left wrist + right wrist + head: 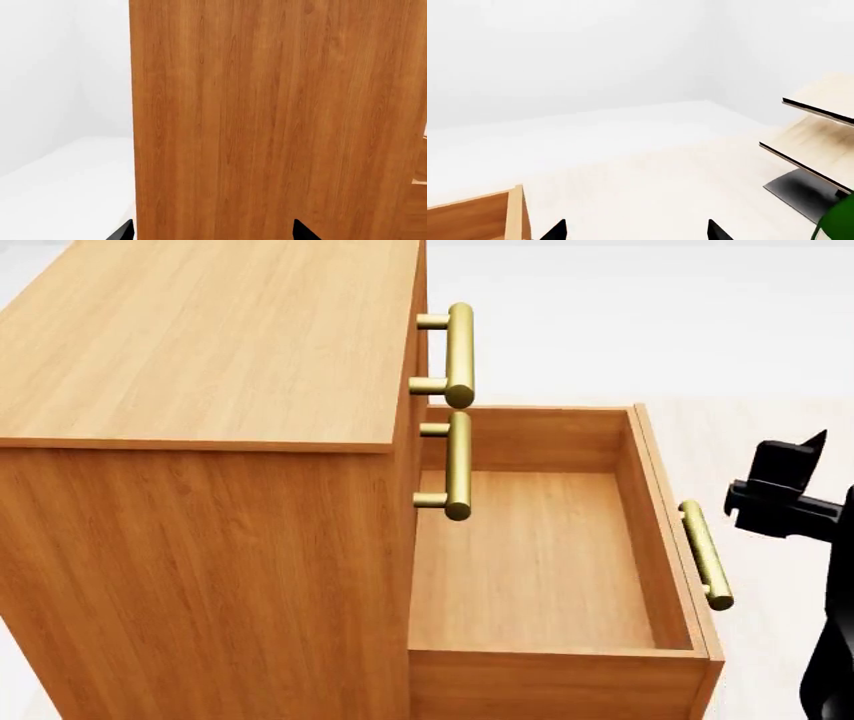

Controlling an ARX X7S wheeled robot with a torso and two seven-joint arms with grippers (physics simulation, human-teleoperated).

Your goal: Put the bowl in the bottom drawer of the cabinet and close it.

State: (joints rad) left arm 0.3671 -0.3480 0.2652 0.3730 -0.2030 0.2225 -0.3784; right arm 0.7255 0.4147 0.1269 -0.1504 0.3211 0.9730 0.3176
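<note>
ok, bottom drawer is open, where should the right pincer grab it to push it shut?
Probably the brass bar handle on the bottom drawer front. It stands off the panel and runs along it, so come from the front, the right pincer side, fingers across the bar.

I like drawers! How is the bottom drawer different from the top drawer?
The bottom drawer is pulled out and open, showing its empty inside; the top drawer is shut. The bottom handle sits far out; the top handle stays near the cabinet. Both are orange-brown wood with brass handles.
</note>
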